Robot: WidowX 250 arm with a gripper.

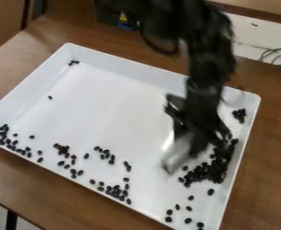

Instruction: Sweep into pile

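Observation:
My black gripper [190, 128] hangs low over the right part of the white tray [118, 101], blurred. Under it is a pale, blurry flat tool [178, 155], its lower edge close to the tray floor; how the gripper holds it is unclear. Just right of the tool, a dense heap of dark beans [208, 172] lies near the tray's right wall. More beans [115, 192] are scattered along the near side and in the left corner. A small cluster [239, 115] sits by the right wall farther up, and a few beans lie in the far left corner.
The tray's raised rim [22, 87] runs all around it on a brown wooden table [273, 170]. Behind the table at the upper right are dark cables [277, 54] on a light floor. A dark object with yellow and blue parts [125, 21] stands beyond the tray at the top.

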